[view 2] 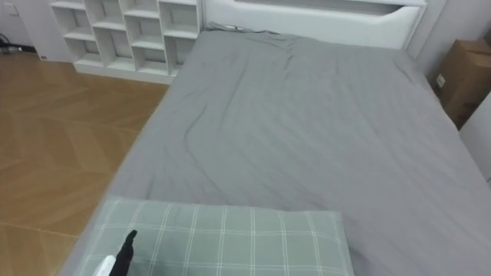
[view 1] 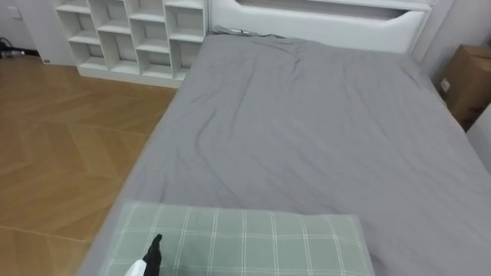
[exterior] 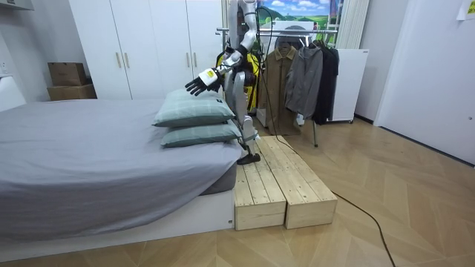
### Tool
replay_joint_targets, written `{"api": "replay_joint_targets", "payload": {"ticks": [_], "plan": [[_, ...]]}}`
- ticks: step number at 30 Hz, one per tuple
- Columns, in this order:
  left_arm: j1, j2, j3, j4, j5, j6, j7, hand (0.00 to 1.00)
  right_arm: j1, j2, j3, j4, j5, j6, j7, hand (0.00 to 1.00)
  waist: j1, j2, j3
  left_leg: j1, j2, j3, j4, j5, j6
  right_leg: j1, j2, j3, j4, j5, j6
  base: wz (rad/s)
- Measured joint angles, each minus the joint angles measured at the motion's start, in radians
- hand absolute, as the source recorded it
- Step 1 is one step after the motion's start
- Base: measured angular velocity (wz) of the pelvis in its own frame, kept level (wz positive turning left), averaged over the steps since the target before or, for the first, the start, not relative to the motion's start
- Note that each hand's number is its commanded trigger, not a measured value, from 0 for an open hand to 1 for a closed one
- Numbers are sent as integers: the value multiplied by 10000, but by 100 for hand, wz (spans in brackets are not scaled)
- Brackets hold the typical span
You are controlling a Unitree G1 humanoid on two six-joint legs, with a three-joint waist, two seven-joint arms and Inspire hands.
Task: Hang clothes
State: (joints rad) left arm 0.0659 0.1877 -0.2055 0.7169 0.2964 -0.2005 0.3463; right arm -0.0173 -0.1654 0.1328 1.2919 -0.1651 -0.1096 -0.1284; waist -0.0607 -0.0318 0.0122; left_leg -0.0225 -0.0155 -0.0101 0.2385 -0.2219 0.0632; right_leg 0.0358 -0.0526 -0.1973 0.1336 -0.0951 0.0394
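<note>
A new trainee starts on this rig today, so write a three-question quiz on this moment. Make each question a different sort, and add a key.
1. True or false: the left hand holds a garment.
2. Which lies directly below that hand? A) a laundry basket B) a green checked pillow C) a folded towel
3. Short answer: where do the coats hang, relative to the robot?
Key: 1 false, its fingers are spread and empty. 2 B. 3 Behind it, on the side away from the bed.
</note>
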Motion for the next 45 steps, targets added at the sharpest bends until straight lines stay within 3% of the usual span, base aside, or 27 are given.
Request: {"api": "replay_joint_targets", "payload": {"ticks": [7, 9, 15, 19, 22, 25, 26, 27, 30, 32, 36, 40, 45], "plan": [[171, -128, 533, 844, -28, -22, 9, 0, 260, -26, -130, -2, 428, -1, 422, 0, 118, 80, -41, 298, 23, -13, -110, -12, -20, 234, 22, -5, -3, -36, 52, 1], [134, -199, 659, 1626, -102, -23, 139, 0, 276, -18, -311, 13, 465, 4, 468, 0, 80, 132, -90, 371, 18, -13, -131, -13, -22, 315, 22, -72, -22, -36, 52, 0], [498, -224, 769, 2510, -100, -138, 437, 0, 534, 20, -471, 2, 465, 18, 491, 0, 99, 92, -141, 723, 16, -15, -285, -3, -39, 591, 35, -69, -23, -88, 68, 0], [521, -205, 1272, 3347, -137, -230, 448, 0, 703, 39, -948, 15, 401, 61, 580, 0, 127, 60, -148, 1000, 29, -38, -375, -6, -74, 827, 40, -55, -23, -191, 32, 0], [700, -200, 1849, 3792, -294, -183, 533, 0, 879, 67, -1224, 13, 334, 305, 549, 0, 195, 6, -187, 1069, 16, 11, -399, -43, -129, 845, 93, 33, -21, -243, 25, -7], [832, -170, 2845, 4865, -563, 309, 574, 0, 1099, 64, -1597, 26, -119, 682, 542, 0, 327, 0, -189, 1151, 68, 57, -417, -81, -195, 870, 152, 65, 7, -285, -42, -8], [1032, -148, 3182, 5248, -727, 675, 571, 0, 1157, 55, -1764, 67, -345, 860, 541, 0, 373, 6, -189, 1153, 80, 75, -418, -93, -214, 870, 162, 65, 6, -304, -69, 0], [1311, -142, 3325, 5387, -996, 1021, 546, 0, 1154, 53, -1843, 178, -470, 1008, 534, 0, 387, 6, -188, 1151, 88, 90, -418, -98, -222, 871, 173, 73, 9, -312, -71, 0], [2081, -171, 3379, 5609, -1971, 1578, 213, 0, 1152, 53, -1865, 289, -469, 1332, 532, 0, 445, 14, -166, 1117, 84, 53, -407, -103, -230, 876, 158, 80, 26, -348, -66, 9], [2255, -185, 3417, 5656, -2288, 1792, -40, 0, 1122, 51, -1867, 285, -476, 1332, 530, 0, 460, 24, -144, 1015, 60, -36, -339, -105, -229, 867, 132, 72, 27, -365, -62, 18], [2076, -245, 3400, 5685, -2455, 1967, -520, 0, 947, 48, -1923, 364, -480, 1331, 552, 0, 460, 66, -73, 970, 34, -93, -321, -108, -228, 867, 96, 33, 41, -408, -95, 7], [1729, -270, 3357, 5404, -2400, 2142, -773, 0, 994, 51, -1871, 371, -486, 1372, 560, 0, 387, 188, -67, 950, 33, -144, -308, -101, -238, 837, 105, 45, 81, -438, -133, 0], [1623, -282, 3363, 4529, -2365, 2247, -1030, 0, 1186, 56, -1882, 269, -811, 1648, 585, 0, 358, 157, -80, 943, 27, -150, -310, -76, -279, 838, 118, 32, 89, -555, -152, 0]]}}
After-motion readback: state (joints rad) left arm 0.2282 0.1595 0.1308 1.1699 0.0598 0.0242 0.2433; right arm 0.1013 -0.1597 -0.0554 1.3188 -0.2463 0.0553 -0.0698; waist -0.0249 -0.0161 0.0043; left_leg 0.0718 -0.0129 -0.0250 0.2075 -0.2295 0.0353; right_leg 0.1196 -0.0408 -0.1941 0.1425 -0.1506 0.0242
